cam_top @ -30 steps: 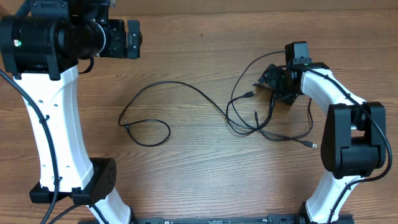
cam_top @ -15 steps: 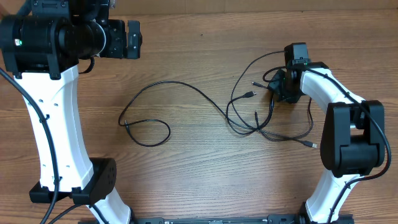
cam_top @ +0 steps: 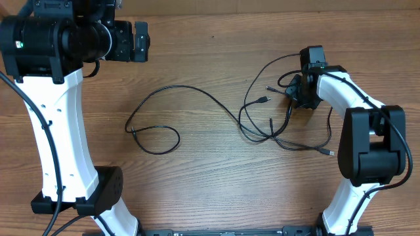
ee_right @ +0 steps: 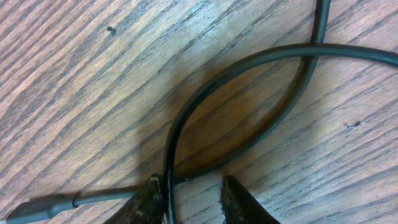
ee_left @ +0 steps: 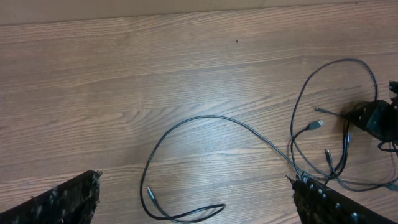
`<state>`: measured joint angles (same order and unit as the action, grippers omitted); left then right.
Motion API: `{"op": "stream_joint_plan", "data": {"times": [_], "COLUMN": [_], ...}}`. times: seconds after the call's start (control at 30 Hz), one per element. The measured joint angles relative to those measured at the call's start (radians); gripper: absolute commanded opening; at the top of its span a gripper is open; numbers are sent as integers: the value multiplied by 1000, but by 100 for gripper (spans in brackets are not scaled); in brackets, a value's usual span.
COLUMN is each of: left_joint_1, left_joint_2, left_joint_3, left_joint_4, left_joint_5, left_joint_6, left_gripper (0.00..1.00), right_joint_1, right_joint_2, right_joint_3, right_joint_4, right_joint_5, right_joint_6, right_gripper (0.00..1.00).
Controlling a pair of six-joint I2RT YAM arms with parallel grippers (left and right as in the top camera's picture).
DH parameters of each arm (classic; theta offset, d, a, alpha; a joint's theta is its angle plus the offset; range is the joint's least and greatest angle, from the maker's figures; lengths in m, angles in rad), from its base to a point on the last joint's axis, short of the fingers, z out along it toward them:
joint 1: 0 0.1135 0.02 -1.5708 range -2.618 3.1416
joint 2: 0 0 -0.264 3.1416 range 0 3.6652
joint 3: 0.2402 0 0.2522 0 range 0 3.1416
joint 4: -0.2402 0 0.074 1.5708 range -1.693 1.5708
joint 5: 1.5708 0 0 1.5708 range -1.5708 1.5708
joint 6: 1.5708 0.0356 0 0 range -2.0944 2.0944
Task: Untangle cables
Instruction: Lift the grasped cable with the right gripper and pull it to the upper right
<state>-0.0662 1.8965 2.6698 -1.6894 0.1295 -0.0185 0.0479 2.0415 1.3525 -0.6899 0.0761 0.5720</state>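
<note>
overhead: cables (cam_top: pixel 184 87) all lie flat on the wood table (cam_top: pixel 210 183). long cord (cam_top: pixel 178 137) makes a small loop at center-left w/ its plug end at the loop's left side. from there it arcs up & runs right into the knot. knot sits right of center, touching or just beside the right gripper (cam_top: pixel 293 92). it's several loops crossing, w/ a few loose plug ends poking out toward upper left & one more at the lower right edge.

right wrist cam: right gripper (ee_right: pixel 189 194) is down at table level. fingertips (ee_right: pixel 149 198) stand apart, gap wider than the cord. one cord (ee_right: pixel 249 59) curves down into that gap, hugging the finger on the view's left. logging jaws as parted, not clamped. a thinner strand comes in from the left by that finger, its plug (ee_right: pixel 37 207) at lower left of view.

left gripper (cam_top: pixel 134 41) is up near the far-left corner, well apart from the cables. left wrist cam: its fingers (ee_left: pixel 62 202) are spread wide, i.e. released. it looks down on the long cord (ee_left: pixel 211 117), w/ knot & right gripper at right of view.
</note>
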Motion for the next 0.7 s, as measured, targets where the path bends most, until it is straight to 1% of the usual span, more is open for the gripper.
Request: {"op": "stream_joint_plan", "data": {"times": [0.07, 0.1, 0.13, 0.2, 0.23, 0.37, 0.53, 0.63, 0.7], "left_joint_1": [0, 0, 0, 0, 0, 0, 0, 0, 0], "left_joint_2": [0, 0, 0, 0, 0, 0, 0, 0, 0], "left_joint_3": [0, 0, 0, 0, 0, 0, 0, 0, 0], "left_joint_4": [0, 0, 0, 0, 0, 0, 0, 0, 0], "left_joint_5": [0, 0, 0, 0, 0, 0, 0, 0, 0], "left_joint_6": [0, 0, 0, 0, 0, 0, 0, 0, 0], "left_gripper": [100, 100, 99, 99, 100, 100, 100, 100, 99], "right_joint_1": [0, 0, -1, 0, 0, 4, 4, 4, 4], "right_joint_2": [6, 10, 14, 19, 23, 28, 29, 37, 53], "right_joint_3": [6, 11, 16, 23, 28, 39, 43, 63, 101], "right_joint_4": [-4, -7, -10, -13, -15, -19, -32, -64, -126], "right_joint_5": [-1, -2, -3, -18, -22, -32, -32, -34, -32], "right_joint_6": [0, 0, 0, 4, -2, -9, -52, -88, -103], "right_gripper": [29, 26, 18, 6, 4, 4, 4, 4, 4]}}
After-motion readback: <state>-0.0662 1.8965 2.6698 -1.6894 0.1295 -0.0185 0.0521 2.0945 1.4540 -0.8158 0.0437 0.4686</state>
